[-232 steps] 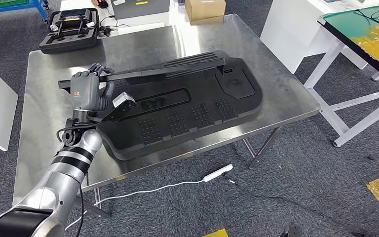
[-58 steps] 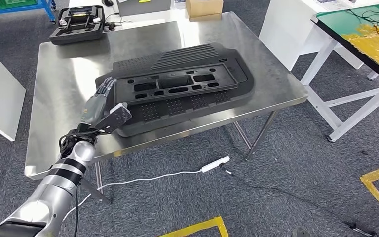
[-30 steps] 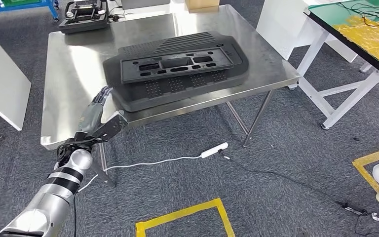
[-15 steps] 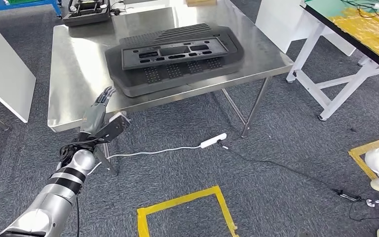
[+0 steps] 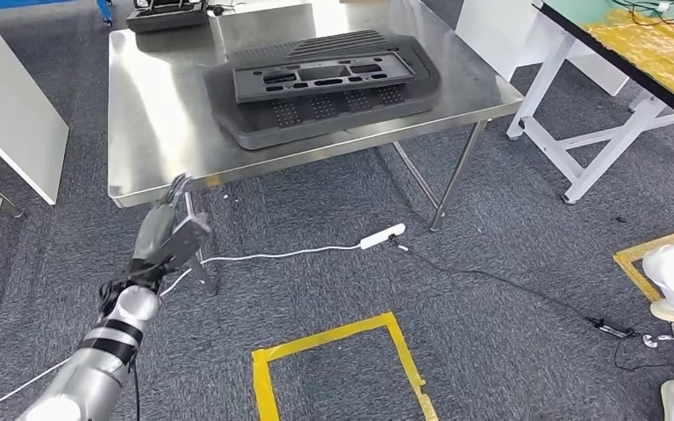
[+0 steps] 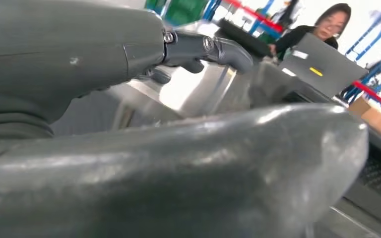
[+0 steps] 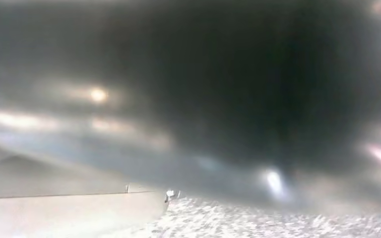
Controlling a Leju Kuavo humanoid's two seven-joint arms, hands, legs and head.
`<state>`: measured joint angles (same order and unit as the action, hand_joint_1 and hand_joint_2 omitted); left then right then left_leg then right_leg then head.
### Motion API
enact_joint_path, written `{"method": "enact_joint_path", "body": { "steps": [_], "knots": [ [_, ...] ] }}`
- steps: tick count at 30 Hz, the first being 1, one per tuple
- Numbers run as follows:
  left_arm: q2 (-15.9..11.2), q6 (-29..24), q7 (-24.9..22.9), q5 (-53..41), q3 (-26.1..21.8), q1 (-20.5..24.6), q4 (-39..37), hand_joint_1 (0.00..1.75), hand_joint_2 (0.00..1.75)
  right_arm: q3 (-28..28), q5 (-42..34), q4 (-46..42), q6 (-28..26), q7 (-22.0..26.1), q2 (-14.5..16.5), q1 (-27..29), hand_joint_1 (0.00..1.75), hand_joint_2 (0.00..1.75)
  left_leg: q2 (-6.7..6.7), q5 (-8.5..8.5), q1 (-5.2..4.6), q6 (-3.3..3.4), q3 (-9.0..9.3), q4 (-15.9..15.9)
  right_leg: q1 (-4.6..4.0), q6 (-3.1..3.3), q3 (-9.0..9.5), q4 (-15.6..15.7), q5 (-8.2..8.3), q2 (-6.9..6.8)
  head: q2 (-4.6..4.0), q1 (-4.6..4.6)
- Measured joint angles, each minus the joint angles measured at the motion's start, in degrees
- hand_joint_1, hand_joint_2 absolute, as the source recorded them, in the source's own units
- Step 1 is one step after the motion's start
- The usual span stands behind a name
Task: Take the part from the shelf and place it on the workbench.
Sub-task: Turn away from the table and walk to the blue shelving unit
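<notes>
Part delivered: the black part (image 5: 320,77) lies flat on the large black tray (image 5: 329,110), mid-desk toward the far edge.
The left hand (image 5: 165,232) hangs off the steel desk's (image 5: 154,132) near-left corner, fingers straight and released, holding nothing. The right hand's state I cannot tell. Nothing seems left; open carpet lies before the near edge.

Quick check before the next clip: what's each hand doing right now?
Left hand: open, fingers stretched out, holding nothing, off the workbench.
Right hand: cannot be told; its wrist view is a dark blur.
</notes>
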<state>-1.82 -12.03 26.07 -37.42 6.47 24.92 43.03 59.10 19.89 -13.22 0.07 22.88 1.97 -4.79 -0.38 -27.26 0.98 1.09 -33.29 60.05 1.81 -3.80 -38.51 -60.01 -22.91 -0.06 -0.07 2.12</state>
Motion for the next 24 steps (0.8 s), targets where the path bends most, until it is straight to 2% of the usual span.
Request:
{"method": "enact_joint_path", "body": {
  "steps": [1, 3, 4, 5, 6, 7, 8, 9, 10, 11, 12, 14, 15, 16, 17, 18, 19, 20, 21, 22, 23, 24],
  "knots": [
    [0.1, 0.3, 0.9, 1.8, -0.9, -1.4, 0.5, 0.00, 0.00, 0.1, 0.2, 0.0, -0.2, 0.1, 0.0, 0.1, 0.00, 0.00, 0.01, 0.44, 0.02, 0.53, -0.50, -0.1, 0.03, 0.31, -1.08, -2.5, -2.06, -0.01, 0.00, -0.14],
    [0.6, 1.6, 2.3, 6.1, -3.2, -4.6, 1.1, 0.00, 0.00, 0.2, 1.0, 0.0, -0.5, 0.5, 0.1, 0.2, 0.00, 0.00, -0.13, 1.39, -0.15, 1.04, -1.82, -0.1, -0.11, 0.76, -3.49, -9.8, -6.25, 0.02, 0.00, -0.39],
    [0.9, 2.5, 2.9, 8.8, -4.7, -6.2, 1.1, 0.00, 0.00, 0.2, 1.5, 0.0, -0.7, 0.7, 0.2, 0.2, 0.00, 0.00, -0.27, 1.88, -0.25, 1.08, -2.49, -0.1, -0.14, 0.68, -4.18, -12.9, -7.29, 0.02, 0.00, -0.46],
    [1.3, 3.4, 3.5, 11.7, -6.6, -7.7, 0.8, 0.00, 0.00, 0.2, 2.0, 0.0, -0.9, 0.6, 0.2, 0.3, 0.00, 0.00, -0.43, 2.39, -0.34, 1.05, -3.17, -0.1, -0.19, 0.41, -4.04, -14.5, -7.25, 0.03, 0.00, -0.45],
    [1.7, 4.0, 3.9, 14.6, -8.6, -9.1, 0.2, 0.00, 0.00, 0.2, 2.4, 0.0, -1.1, 0.4, 0.4, 0.4, 0.00, 0.00, -0.70, 2.87, -0.41, 0.96, -3.81, -0.1, -0.29, 0.13, -2.87, -14.0, -6.42, 0.09, 0.00, -0.46],
    [2.1, 4.3, 4.4, 17.4, -10.7, -10.2, -0.7, 0.00, 0.00, 0.2, 2.8, 0.0, -1.5, 0.0, 0.5, 0.4, 0.00, 0.00, -1.09, 3.38, -0.44, 0.80, -4.43, -0.1, -0.45, 0.06, -0.66, -11.6, -5.45, 0.46, 0.00, -0.46],
    [2.5, 4.5, 5.1, 20.0, -13.0, -11.1, -2.3, 0.00, 0.00, 0.2, 3.3, 0.0, -2.1, -0.5, 0.7, 0.4, 0.00, 0.00, -1.47, 3.87, -0.40, 0.60, -4.96, -0.1, -0.65, 0.39, 2.35, -7.8, -5.04, 1.43, 0.00, -0.43],
    [2.9, 4.6, 5.8, 22.5, -15.4, -11.7, -4.1, 0.00, 0.00, 0.2, 3.9, 0.0, -2.8, -1.0, 0.9, 0.4, 0.00, 0.00, -1.86, 4.30, -0.41, 0.34, -5.37, 0.0, -0.83, 0.93, 5.51, -3.6, -5.35, 2.40, 0.00, -0.44],
    [3.2, 4.6, 6.6, 24.9, -17.8, -12.3, -6.2, 0.00, 0.00, 0.2, 4.5, 0.0, -3.4, -1.6, 1.0, 0.5, 0.00, 0.00, -2.20, 4.69, -0.39, 0.04, -5.60, -0.1, -1.04, 1.43, 7.93, -0.3, -5.94, 3.27, 0.00, -0.42],
    [3.4, 4.6, 7.2, 27.1, -20.6, -13.0, -8.5, 0.00, 0.00, 0.1, 5.1, 0.0, -4.1, -2.2, 1.2, 0.5, 0.00, 0.00, -2.50, 5.06, -0.29, -0.37, -5.67, -0.2, -1.29, 1.84, 9.28, 1.7, -6.62, 3.66, 0.00, -0.43],
    [3.4, 4.5, 7.5, 28.9, -23.2, -13.7, -10.7, 0.00, 0.00, 0.0, 5.7, 0.1, -4.7, -2.8, 1.5, 0.5, 0.00, 0.00, -2.89, 5.45, -0.22, -0.83, -5.67, -0.4, -1.51, 2.04, 9.69, 2.6, -6.87, 3.36, 0.00, -0.49],
    [3.4, 4.2, 7.2, 31.7, -28.4, -15.5, -14.8, 0.00, 0.00, -0.3, 6.8, 0.1, -5.7, -4.2, 2.0, 0.6, 0.00, 0.00, -3.18, 5.72, -0.05, -1.69, -5.87, -0.5, -1.22, 2.73, 9.69, 3.4, -6.20, 2.21, 0.00, -0.49],
    [3.5, 3.7, 6.7, 32.6, -30.5, -16.2, -16.5, 0.00, 0.00, -0.4, 7.2, 0.1, -6.2, -4.8, 2.3, 0.6, 0.00, 0.00, -2.74, 4.74, -0.07, -1.94, -6.34, 0.4, -0.93, 3.27, 9.87, 3.8, -5.73, 1.59, 0.00, -0.31],
    [3.5, 2.9, 6.3, 33.1, -32.5, -16.9, -18.1, 0.00, 0.00, -0.6, 7.6, 0.2, -6.5, -5.3, 2.5, 0.7, 0.00, 0.00, -2.06, 2.95, -0.11, -2.13, -7.19, 2.4, -0.64, 3.72, 10.02, 4.2, -5.29, 0.88, 0.00, -0.11],
    [3.6, 1.9, 5.8, 33.2, -34.1, -17.5, -19.5, 0.00, 0.00, -0.7, 8.0, 0.2, -6.9, -5.8, 2.7, 0.7, 0.00, 0.00, -1.22, 0.58, -0.11, -2.28, -8.35, 5.5, -0.68, 3.97, 10.01, 4.2, -5.07, 0.20, 0.00, 0.08],
    [3.7, 0.6, 5.2, 33.1, -35.4, -18.0, -20.8, 0.00, 0.00, -0.9, 8.5, 0.2, -7.2, -6.2, 2.9, 0.8, 0.00, 0.00, -0.72, -1.58, 0.00, -2.49, -9.58, 9.1, -0.74, 4.13, 9.86, 4.2, -4.93, -0.48, 0.00, 0.25],
    [3.7, -0.9, 4.5, 32.7, -36.5, -18.4, -21.9, 0.00, 0.00, -1.1, 9.1, 0.3, -7.5, -6.6, 3.0, 0.9, 0.00, 0.00, -0.41, -2.90, 0.14, -2.75, -10.45, 12.1, -0.79, 4.10, 9.73, 4.1, -4.88, -1.21, 0.00, 0.26],
    [3.8, -2.6, 3.6, 32.1, -37.4, -18.8, -23.0, 0.00, 0.00, -1.4, 9.8, 0.3, -7.9, -7.2, 3.2, 1.0, 0.00, 0.00, -0.15, -3.16, 0.32, -3.02, -10.58, 13.6, -0.81, 4.07, 9.65, 4.1, -4.87, -1.91, 0.00, 0.29],
    [3.9, -4.4, 2.7, 31.5, -38.0, -19.2, -23.9, 0.00, 0.00, -1.7, 10.6, 0.3, -8.4, -7.7, 3.4, 1.0, 0.00, 0.00, 0.17, -2.41, 0.52, -3.28, -9.67, 13.1, -0.77, 4.03, 9.63, 4.0, -4.87, -2.57, 0.00, 0.31],
    [4.0, -6.0, 1.7, 30.9, -38.5, -19.6, -24.7, 0.00, 0.00, -2.2, 11.4, 0.4, -8.9, -8.3, 3.7, 1.0, 0.00, 0.00, 0.71, -1.00, 0.71, -3.50, -7.76, 10.6, -0.70, 3.92, 9.65, 3.9, -4.95, -3.17, 0.00, 0.33],
    [4.2, -7.2, 0.8, 30.5, -38.9, -19.9, -25.4, 0.00, 0.00, -2.6, 12.1, 0.4, -9.4, -8.8, 3.9, 1.0, 0.00, 0.00, 1.80, 0.24, 0.84, -3.69, -5.38, 6.9, -0.72, 3.69, 9.69, 3.7, -5.10, -3.73, 0.00, 0.37],
    [4.4, -8.3, -0.5, 30.1, -39.3, -20.0, -26.0, 0.00, 0.00, -3.1, 12.9, 0.4, -10.1, -9.6, 4.2, 1.0, 0.00, 0.00, 2.86, 1.16, 0.72, -3.60, -3.29, 3.7, -0.82, 3.35, 9.52, 3.5, -5.30, -4.33, 0.00, 0.48]
  ]
}}
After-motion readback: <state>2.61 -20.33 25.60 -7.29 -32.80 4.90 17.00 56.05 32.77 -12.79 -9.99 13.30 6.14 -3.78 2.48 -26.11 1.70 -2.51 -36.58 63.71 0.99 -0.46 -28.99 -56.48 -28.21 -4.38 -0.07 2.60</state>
